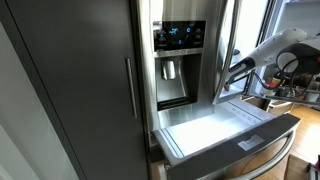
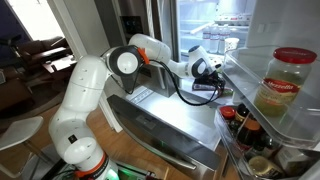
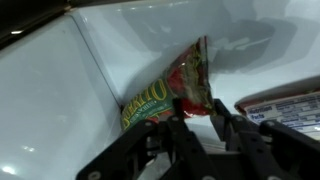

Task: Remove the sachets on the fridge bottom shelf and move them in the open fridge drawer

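In the wrist view a flat sachet (image 3: 188, 82) with red and green print and yellow lettering leans against the white fridge wall. My gripper (image 3: 197, 108) has its fingertips partly open and closing on the sachet's lower end. A second packet (image 3: 285, 104) with a white label lies to the right. In both exterior views my gripper (image 1: 233, 70) (image 2: 212, 70) reaches into the fridge at the bottom shelf. The fridge drawer (image 1: 210, 128) stands pulled out below, bright white inside with a steel front; it also shows in an exterior view (image 2: 150, 112).
The open fridge door (image 2: 285, 95) holds a large jar (image 2: 287, 80) and bottles (image 2: 245, 125) on its shelves. The closed door with the dispenser (image 1: 180, 60) stands beside the opening. The robot base (image 2: 109, 169) is in front of the drawer.
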`<act>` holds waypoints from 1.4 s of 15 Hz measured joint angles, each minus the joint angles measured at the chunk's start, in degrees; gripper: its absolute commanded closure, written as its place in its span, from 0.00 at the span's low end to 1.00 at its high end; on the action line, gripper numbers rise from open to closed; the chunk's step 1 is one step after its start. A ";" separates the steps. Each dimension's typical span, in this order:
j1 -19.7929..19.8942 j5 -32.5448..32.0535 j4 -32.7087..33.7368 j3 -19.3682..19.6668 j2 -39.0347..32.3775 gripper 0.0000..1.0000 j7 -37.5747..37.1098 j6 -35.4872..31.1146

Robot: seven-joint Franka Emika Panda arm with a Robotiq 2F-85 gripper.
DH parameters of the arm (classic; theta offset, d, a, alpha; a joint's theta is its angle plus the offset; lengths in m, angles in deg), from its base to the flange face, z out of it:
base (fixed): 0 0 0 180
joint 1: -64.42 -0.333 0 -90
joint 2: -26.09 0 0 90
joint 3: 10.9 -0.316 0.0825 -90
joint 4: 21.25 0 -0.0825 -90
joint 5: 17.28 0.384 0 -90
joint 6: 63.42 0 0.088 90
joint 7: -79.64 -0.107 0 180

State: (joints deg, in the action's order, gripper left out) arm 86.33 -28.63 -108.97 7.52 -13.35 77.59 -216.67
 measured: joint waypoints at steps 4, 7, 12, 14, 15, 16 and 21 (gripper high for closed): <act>0.09 0.08 0.16 0.00 -0.04 0.99 0.00 0.02; 0.07 0.21 0.28 0.00 0.00 0.98 0.00 0.55; -0.30 0.22 -0.07 -0.09 2.35 0.98 0.23 5.70; -0.49 0.33 -0.75 -0.21 4.78 0.98 0.32 10.13; -0.51 0.52 -1.37 -0.48 6.35 0.98 0.54 12.86; -0.55 0.87 -2.02 -0.80 7.96 0.98 0.91 15.71; -0.79 4.02 -5.81 -3.25 16.65 0.98 5.21 33.52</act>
State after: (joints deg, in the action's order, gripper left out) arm 85.55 -24.60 -114.78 4.28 3.30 82.79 -183.15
